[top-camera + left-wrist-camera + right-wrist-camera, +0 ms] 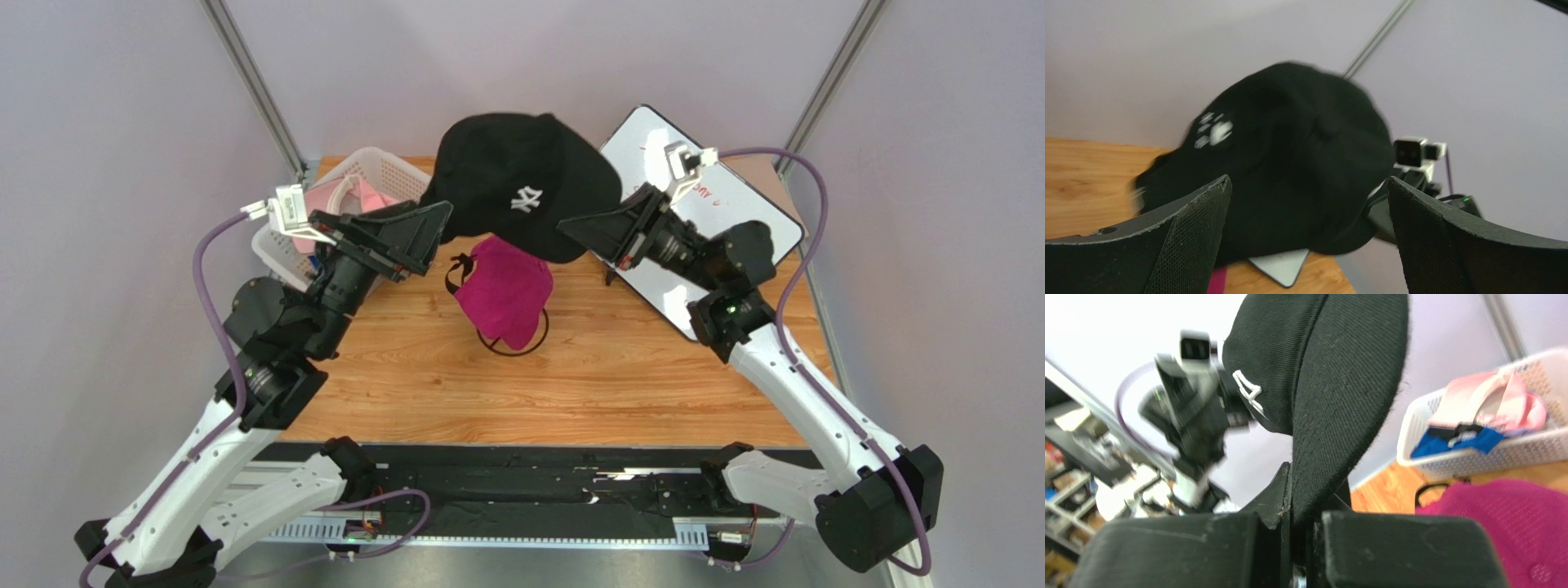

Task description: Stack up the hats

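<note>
The black cap with a white NY logo point(521, 184) hangs in the air above the back middle of the table. My right gripper point(577, 235) is shut on its brim, which shows pinched between the jaws in the right wrist view point(1309, 490). My left gripper point(436, 239) is open at the cap's left side; in the left wrist view point(1309, 178) the black cap point(1290, 165) lies between and beyond the wide-apart fingers. The magenta cap point(509, 294) sits on the black wire stand point(515, 349) below. A light pink cap point(1487, 401) and a blue cap point(1450, 441) lie in the basket. The lavender cap is hidden.
The white mesh basket point(276, 251) stands at the back left, behind my left arm. A white board with a dark rim point(687, 233) lies at the back right under my right arm. The wooden table point(405, 392) ends at a black rail near the arm bases.
</note>
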Motion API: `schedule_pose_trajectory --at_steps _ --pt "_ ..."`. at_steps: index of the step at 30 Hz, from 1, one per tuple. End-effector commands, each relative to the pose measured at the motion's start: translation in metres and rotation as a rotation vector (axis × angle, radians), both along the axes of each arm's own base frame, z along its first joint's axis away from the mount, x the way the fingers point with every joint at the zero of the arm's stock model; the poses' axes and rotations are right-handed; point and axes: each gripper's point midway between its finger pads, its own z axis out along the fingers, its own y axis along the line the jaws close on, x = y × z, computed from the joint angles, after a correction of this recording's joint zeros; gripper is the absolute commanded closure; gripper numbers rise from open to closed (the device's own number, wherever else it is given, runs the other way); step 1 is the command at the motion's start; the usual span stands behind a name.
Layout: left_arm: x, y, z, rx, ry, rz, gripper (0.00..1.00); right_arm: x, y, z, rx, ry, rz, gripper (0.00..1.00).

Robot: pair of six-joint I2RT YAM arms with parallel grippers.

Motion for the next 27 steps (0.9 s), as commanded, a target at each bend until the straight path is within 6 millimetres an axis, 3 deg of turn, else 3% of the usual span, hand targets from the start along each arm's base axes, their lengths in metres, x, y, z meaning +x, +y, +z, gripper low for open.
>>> schedule_pose_trajectory --at_steps 1,5,7,11,16,20,24,25,27 --pt "-0.019 0.044 -0.014 0.147 -0.051 0.141 0.01 -0.002 -0.024 0.068 0.162 0.099 0.068 1.00" --pt "-0.026 0.061 -0.046 0.263 -0.069 0.198 0.00 0.001 -0.026 0.094 0.238 0.188 0.156 1.00" --pt "-0.030 0.068 -0.051 0.279 -0.070 0.214 0.00 0.002 -0.023 0.098 0.232 0.213 0.177 1.00" --pt "-0.037 0.060 -0.050 0.358 -0.098 0.159 0.00 0.004 -0.018 0.077 0.148 0.271 0.165 1.00" --pt "-0.018 0.057 -0.077 0.436 0.004 0.192 0.01 0.006 -0.017 0.033 0.074 0.335 0.140 1.00" --pt "-0.007 0.058 -0.087 0.431 0.037 0.209 0.01 0.007 -0.020 0.020 0.071 0.340 0.126 1.00" --pt "0.023 0.059 -0.120 0.445 0.154 0.214 0.09 0.024 -0.038 0.013 0.085 0.338 0.057 1.00" --pt "0.029 0.059 -0.135 0.450 0.189 0.206 0.11 0.025 -0.042 0.015 0.096 0.340 0.048 1.00" --pt "0.039 0.059 -0.143 0.417 0.205 0.192 0.11 0.029 -0.055 0.018 0.106 0.320 0.018 1.00"
